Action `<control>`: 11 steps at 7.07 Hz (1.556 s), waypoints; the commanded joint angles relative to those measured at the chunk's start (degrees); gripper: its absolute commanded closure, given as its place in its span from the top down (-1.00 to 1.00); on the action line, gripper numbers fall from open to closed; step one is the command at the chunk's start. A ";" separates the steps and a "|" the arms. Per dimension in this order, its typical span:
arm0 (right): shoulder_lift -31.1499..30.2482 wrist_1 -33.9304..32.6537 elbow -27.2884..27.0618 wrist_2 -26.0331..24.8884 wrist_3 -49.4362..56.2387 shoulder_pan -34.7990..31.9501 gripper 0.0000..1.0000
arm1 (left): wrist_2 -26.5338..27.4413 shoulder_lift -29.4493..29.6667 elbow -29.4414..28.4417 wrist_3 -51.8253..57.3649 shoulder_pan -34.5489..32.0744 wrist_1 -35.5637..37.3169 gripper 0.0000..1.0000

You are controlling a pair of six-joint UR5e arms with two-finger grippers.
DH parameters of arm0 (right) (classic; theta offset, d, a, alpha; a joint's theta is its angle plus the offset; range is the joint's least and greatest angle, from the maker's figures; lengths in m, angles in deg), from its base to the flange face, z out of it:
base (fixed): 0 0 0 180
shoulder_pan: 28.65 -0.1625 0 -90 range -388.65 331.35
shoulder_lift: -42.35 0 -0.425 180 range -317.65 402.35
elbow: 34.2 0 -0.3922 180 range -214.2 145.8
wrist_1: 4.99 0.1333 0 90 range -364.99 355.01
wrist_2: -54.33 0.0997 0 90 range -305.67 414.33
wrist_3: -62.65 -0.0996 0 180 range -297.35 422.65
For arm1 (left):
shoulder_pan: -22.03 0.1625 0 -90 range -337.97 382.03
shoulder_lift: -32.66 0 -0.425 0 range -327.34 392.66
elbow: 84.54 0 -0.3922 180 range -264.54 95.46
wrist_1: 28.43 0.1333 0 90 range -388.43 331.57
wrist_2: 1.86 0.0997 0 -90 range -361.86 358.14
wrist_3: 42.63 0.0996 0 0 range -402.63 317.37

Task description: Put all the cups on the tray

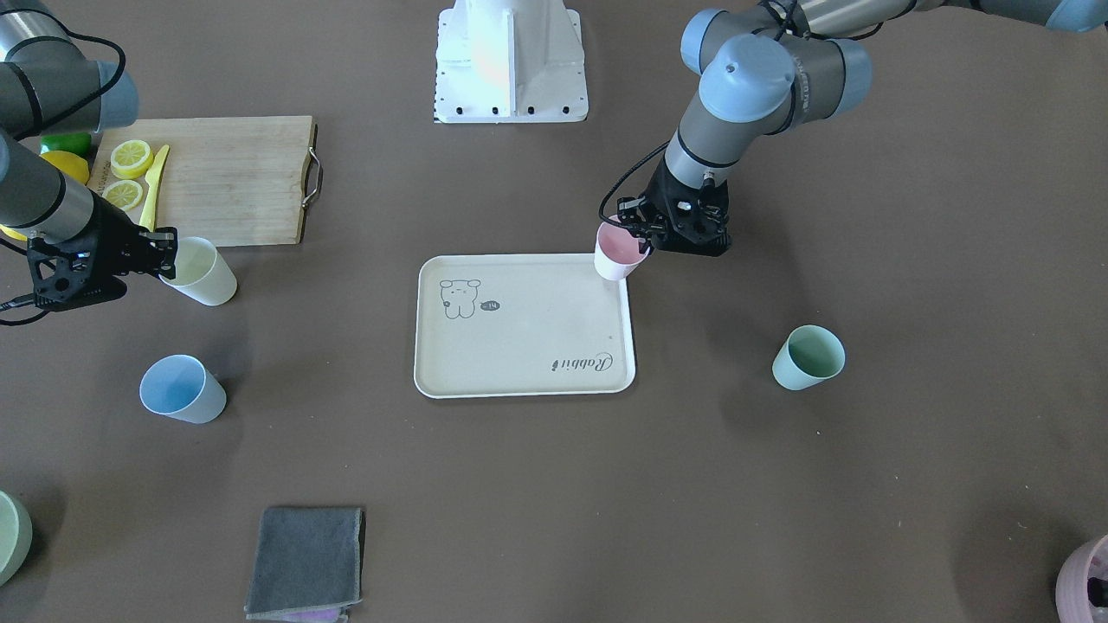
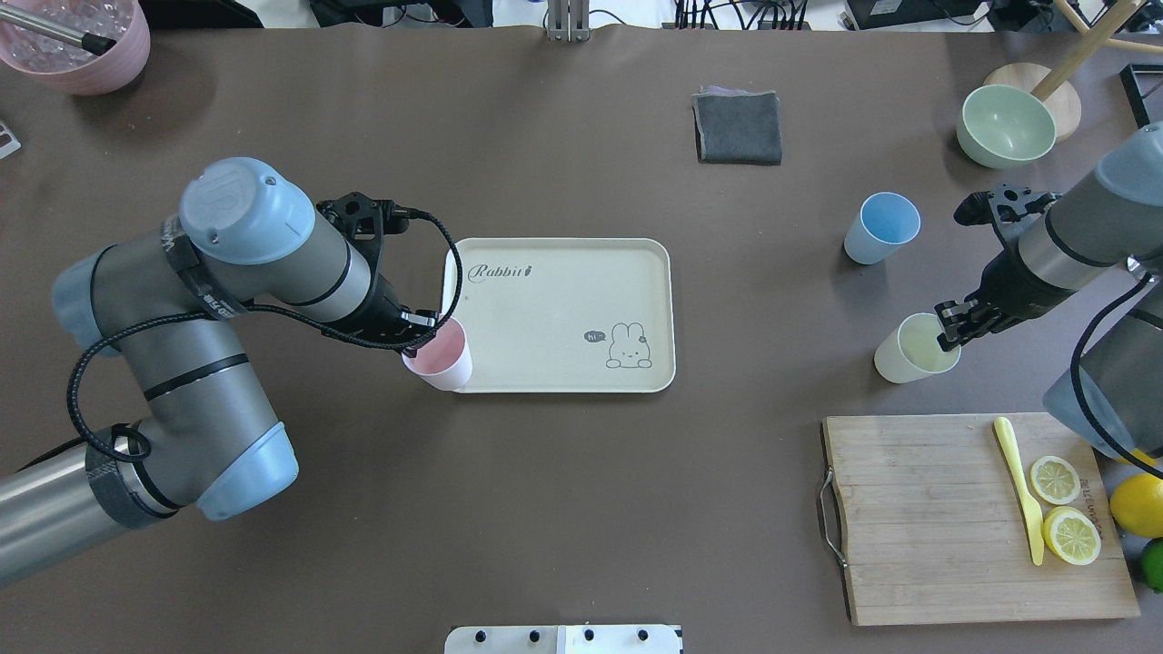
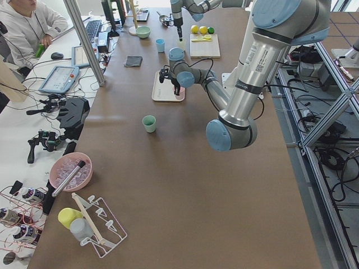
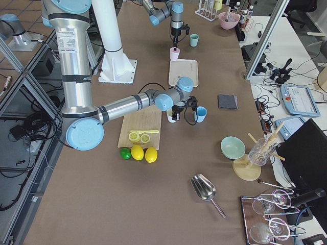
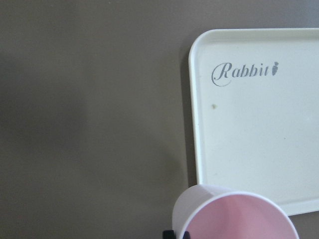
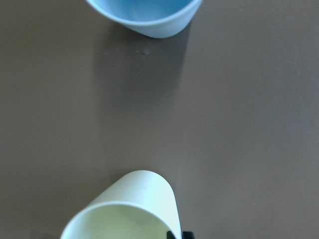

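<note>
The cream tray (image 2: 554,300) lies mid-table with nothing standing inside it. My left gripper (image 2: 420,338) is shut on the rim of the pink cup (image 2: 441,359), which hangs over the tray's near left corner; the left wrist view shows that cup (image 5: 239,219) beside the tray (image 5: 259,124). My right gripper (image 2: 949,329) is closing on the rim of the pale yellow cup (image 2: 913,352), right of the tray. The light blue cup (image 2: 879,227) stands just beyond it. The mint green cup (image 1: 809,357) stands alone on the left side, hidden by my left arm in the overhead view.
A bamboo cutting board (image 2: 927,518) with lemon slices (image 2: 1054,479) and a yellow knife (image 2: 1019,486) lies near right. A pale green bowl (image 2: 1006,125) and a grey cloth (image 2: 738,127) sit at the far side. A mauve pot (image 2: 77,45) is far left.
</note>
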 commanded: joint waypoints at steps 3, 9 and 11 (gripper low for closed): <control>10.88 -0.86 -0.15 3.07 -8.58 0.31 -1.00 | 2.50 1.06 -2.04 -2.06 2.14 0.18 -0.97; 25.67 -0.60 5.02 -7.09 -29.08 12.59 -1.00 | -6.77 3.70 -1.69 -0.40 -7.49 1.76 0.97; 25.85 -0.25 5.21 -8.79 -31.46 15.86 -1.00 | -7.16 3.61 -2.21 5.21 -10.86 4.04 0.96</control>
